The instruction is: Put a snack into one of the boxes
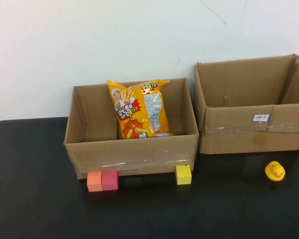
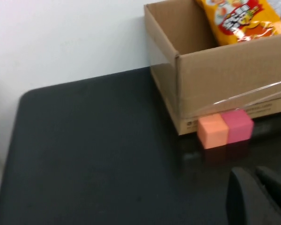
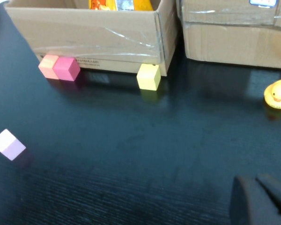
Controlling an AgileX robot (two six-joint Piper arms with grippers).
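Note:
An orange snack bag [image 1: 139, 109] stands upright inside the left cardboard box [image 1: 132, 154], leaning on its back wall. It also shows in the left wrist view [image 2: 241, 18] and the right wrist view [image 3: 122, 4]. The right cardboard box [image 1: 254, 134] holds nothing that I can see. Neither gripper shows in the high view. My left gripper [image 2: 260, 197] hangs over the black table, near the left box's front left corner, its fingers together and empty. My right gripper [image 3: 262, 199] is over the table in front of the boxes, fingers together and empty.
An orange cube [image 1: 94, 181] and a pink cube [image 1: 109, 180] touch the left box's front. A yellow cube [image 1: 183, 175] sits at its front right corner. A yellow rubber duck [image 1: 274, 171] stands before the right box. A pale pink cube [image 3: 8, 144] lies nearer the table's front.

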